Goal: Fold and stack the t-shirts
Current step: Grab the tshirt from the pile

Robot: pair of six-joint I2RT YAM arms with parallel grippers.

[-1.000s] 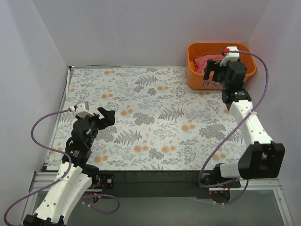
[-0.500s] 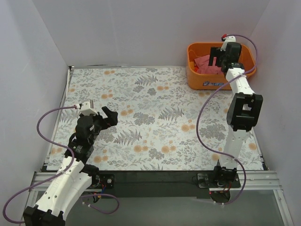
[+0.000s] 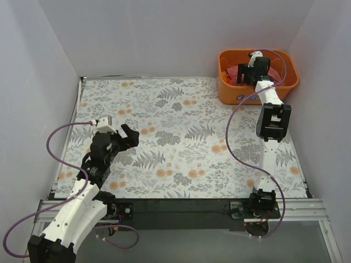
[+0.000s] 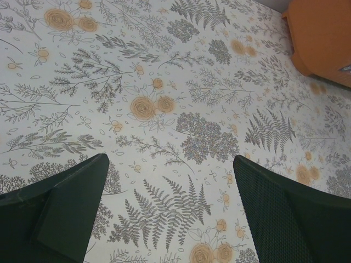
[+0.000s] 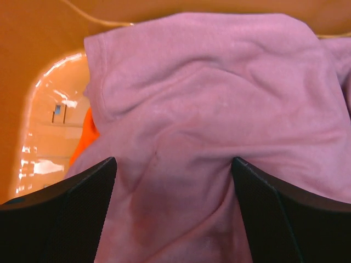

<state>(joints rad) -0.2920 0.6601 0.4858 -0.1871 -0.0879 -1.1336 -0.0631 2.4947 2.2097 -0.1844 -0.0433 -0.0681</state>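
Note:
The dusty pink-red t-shirt (image 5: 219, 93) lies crumpled in the orange plastic basket (image 3: 230, 93) at the back right; it shows as pink cloth (image 3: 237, 73) in the top view. A bit of brighter orange-red cloth (image 5: 88, 134) peeks out under it at the left. My right gripper (image 5: 173, 189) is open, reaching down into the basket, its fingers pressed into the pink shirt on either side of a fold. It also shows in the top view (image 3: 247, 70). My left gripper (image 4: 170, 213) is open and empty, hovering over the floral mat (image 3: 181, 137) at the left.
The basket's orange wall (image 5: 38, 49) rises close at the left of the right gripper. White walls enclose the table on three sides. The basket's corner (image 4: 323, 33) shows far off in the left wrist view.
My right arm has stretched out farther back and lowered its gripper into the basket onto the pink shirt. My left arm has shifted slightly forward and right.

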